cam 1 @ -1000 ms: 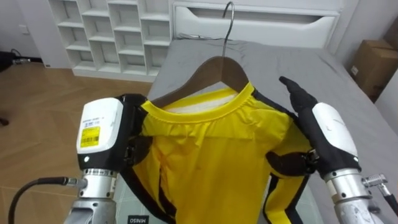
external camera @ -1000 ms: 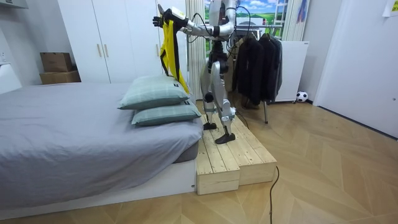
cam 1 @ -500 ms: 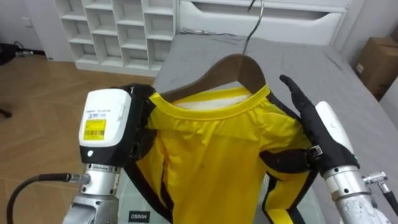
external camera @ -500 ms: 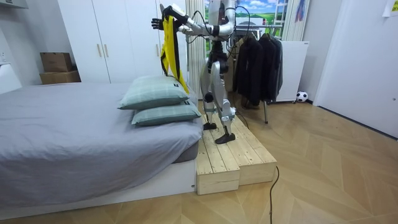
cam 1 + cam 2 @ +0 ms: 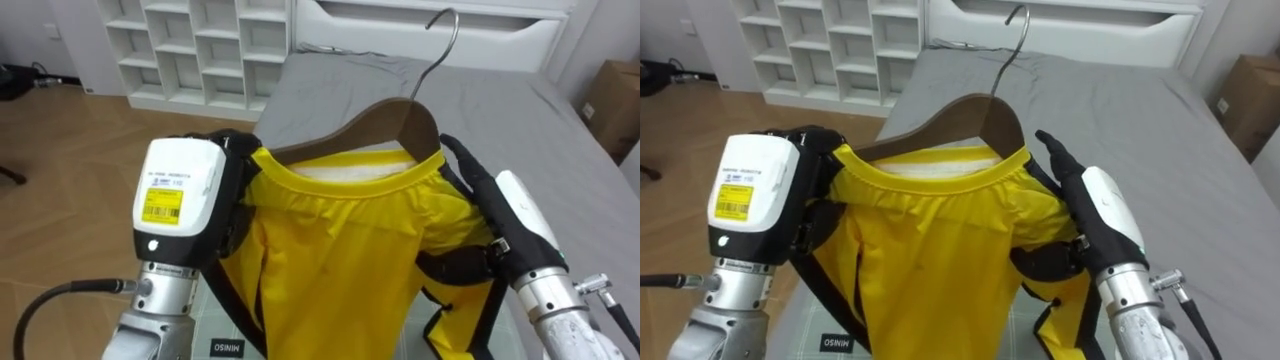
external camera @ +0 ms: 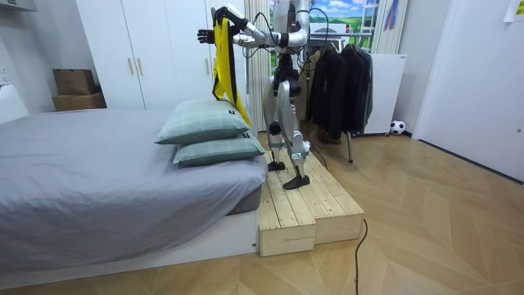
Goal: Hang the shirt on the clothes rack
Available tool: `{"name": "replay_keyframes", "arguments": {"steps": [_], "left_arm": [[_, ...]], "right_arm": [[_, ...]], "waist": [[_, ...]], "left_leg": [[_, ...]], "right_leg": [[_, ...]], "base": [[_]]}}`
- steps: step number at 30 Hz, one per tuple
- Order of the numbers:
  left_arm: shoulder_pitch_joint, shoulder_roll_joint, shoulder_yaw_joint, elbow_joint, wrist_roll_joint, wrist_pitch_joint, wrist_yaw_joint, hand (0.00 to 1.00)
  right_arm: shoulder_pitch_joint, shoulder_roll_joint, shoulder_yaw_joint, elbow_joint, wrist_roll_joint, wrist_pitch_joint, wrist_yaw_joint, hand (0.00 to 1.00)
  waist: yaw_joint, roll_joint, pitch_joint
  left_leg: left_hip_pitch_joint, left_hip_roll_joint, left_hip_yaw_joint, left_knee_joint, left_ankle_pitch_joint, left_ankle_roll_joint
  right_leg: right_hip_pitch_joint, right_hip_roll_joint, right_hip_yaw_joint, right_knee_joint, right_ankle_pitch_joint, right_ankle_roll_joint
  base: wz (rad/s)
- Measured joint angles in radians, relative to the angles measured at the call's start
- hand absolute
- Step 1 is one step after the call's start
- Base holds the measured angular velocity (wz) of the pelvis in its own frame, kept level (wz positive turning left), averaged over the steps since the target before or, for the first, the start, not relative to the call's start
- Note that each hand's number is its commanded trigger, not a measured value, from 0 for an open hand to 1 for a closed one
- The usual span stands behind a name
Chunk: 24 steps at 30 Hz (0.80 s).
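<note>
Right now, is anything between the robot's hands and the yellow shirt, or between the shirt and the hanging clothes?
No. The left hand and right hand rest against the yellow shirt on its hanger. The hanging dark clothes are behind the robot, which itself stands between.

both arms are raised high in front of the body, side by side. the left hand [image 5: 178, 200] shows its white back, wrist upright. the right hand [image 5: 518, 218] stands on edge, fingers [image 5: 1054, 155] straight and pointing far, thumb stretched left.
</note>
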Motion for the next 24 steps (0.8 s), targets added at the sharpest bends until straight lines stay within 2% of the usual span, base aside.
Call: {"name": "replay_keyframes", "arguments": {"steps": [3,5,16,21,24], "left_arm": [[0.000,0.001,-0.010,0.000,0.007,0.001,0.006,1.00],[0.000,0.002,-0.010,0.000,0.008,0.001,0.008,1.00],[0.000,0.006,-0.018,-0.001,0.042,0.001,0.009,1.00],[0.000,0.006,-0.022,-0.001,0.047,0.001,0.009,1.00],[0.000,0.006,-0.023,-0.001,0.050,0.001,0.009,1.00]], "right_arm": [[0.000,0.000,0.000,0.003,-0.005,0.001,0.000,0.00],[0.000,0.000,0.000,0.003,-0.005,0.001,0.000,0.00],[0.000,0.000,0.001,0.039,-0.044,0.001,0.000,0.00],[0.000,0.000,0.001,0.048,-0.046,0.001,-0.001,0.00],[0.000,0.000,0.001,0.054,-0.046,0.001,-0.001,0.00]], "waist": [[-0.001,-0.001,-0.0086],[-0.001,-0.001,-0.0093],[-0.002,-0.003,-0.0080],[-0.002,-0.013,-0.0015],[-0.002,-0.015,-0.0006]], "left_leg": [[0.001,0.000,-0.001,0.001,0.000,0.000],[0.002,0.000,-0.001,0.001,0.000,0.000],[0.006,0.000,-0.001,0.000,0.000,0.000],[0.004,0.001,-0.002,-0.001,0.000,0.000],[0.002,0.000,-0.003,-0.002,0.000,0.000]], "right_leg": [[0.001,0.000,-0.001,0.002,0.000,0.000],[0.002,0.000,-0.001,0.002,0.000,0.000],[0.004,0.000,-0.002,0.001,0.000,-0.001],[0.004,0.000,-0.005,0.000,-0.001,-0.001],[0.003,0.000,-0.006,-0.001,-0.001,-0.001]], "base": [[0.00],[0.00],[0.00],[0.00],[0.00]]}}
